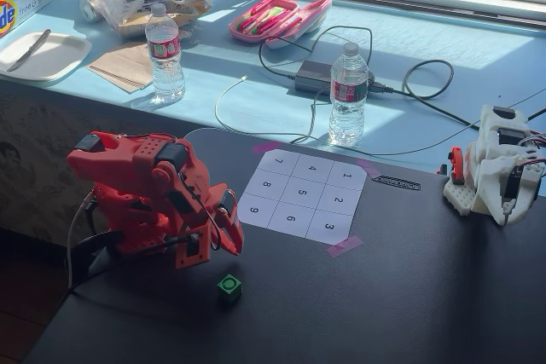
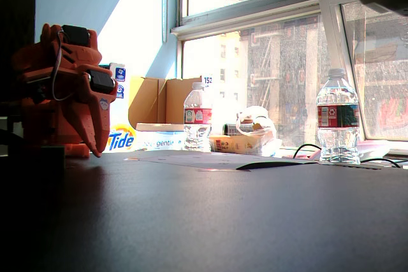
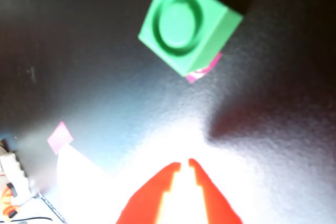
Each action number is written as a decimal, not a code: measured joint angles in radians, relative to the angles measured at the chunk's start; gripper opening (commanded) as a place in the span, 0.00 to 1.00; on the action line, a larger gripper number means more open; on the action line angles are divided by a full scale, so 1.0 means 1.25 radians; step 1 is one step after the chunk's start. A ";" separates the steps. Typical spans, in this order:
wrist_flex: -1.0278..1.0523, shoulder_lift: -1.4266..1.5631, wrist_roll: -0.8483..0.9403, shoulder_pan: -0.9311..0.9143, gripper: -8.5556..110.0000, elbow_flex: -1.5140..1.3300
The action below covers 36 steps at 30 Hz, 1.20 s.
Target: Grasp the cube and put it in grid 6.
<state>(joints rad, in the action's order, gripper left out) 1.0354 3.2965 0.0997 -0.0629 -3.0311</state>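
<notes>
The green cube (image 1: 229,287) stands on the black table (image 1: 409,296), near its front edge, in a fixed view. The wrist view shows it (image 3: 186,22) from above, with a round recess on top and a bit of pink tape under it. The white number grid (image 1: 304,193) lies further back, and its square 6 (image 1: 292,220) has nothing on it. My red gripper (image 1: 229,243) hangs folded on the arm, a little behind and above the cube. Its tips (image 3: 185,164) stand nearly together and hold nothing. In the low fixed view the gripper (image 2: 97,150) points down at the left; the cube does not show there.
A white arm (image 1: 490,168) stands at the table's right edge. Two water bottles (image 1: 348,95) (image 1: 165,53), cables, a power brick (image 1: 314,77) and a pink case (image 1: 277,16) lie on the blue sill behind. Pink tape (image 1: 344,246) holds the grid's corners.
</notes>
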 measured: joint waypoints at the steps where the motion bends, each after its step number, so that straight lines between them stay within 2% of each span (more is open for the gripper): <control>1: 0.000 0.000 0.000 0.000 0.07 0.000; 13: -0.007 0.000 0.034 0.002 0.08 -0.005; 17: -0.010 0.000 0.034 0.007 0.22 -0.005; 20: -0.033 -0.013 0.034 0.026 0.28 0.029; 27: 0.004 -0.334 -0.026 0.005 0.40 0.445; 33: 0.287 -0.690 -0.145 -0.031 0.40 0.941; 36: 0.426 -0.817 -0.164 -0.054 0.43 1.100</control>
<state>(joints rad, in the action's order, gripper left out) 1.5677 2.2749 -0.1058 -0.1304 -1.6567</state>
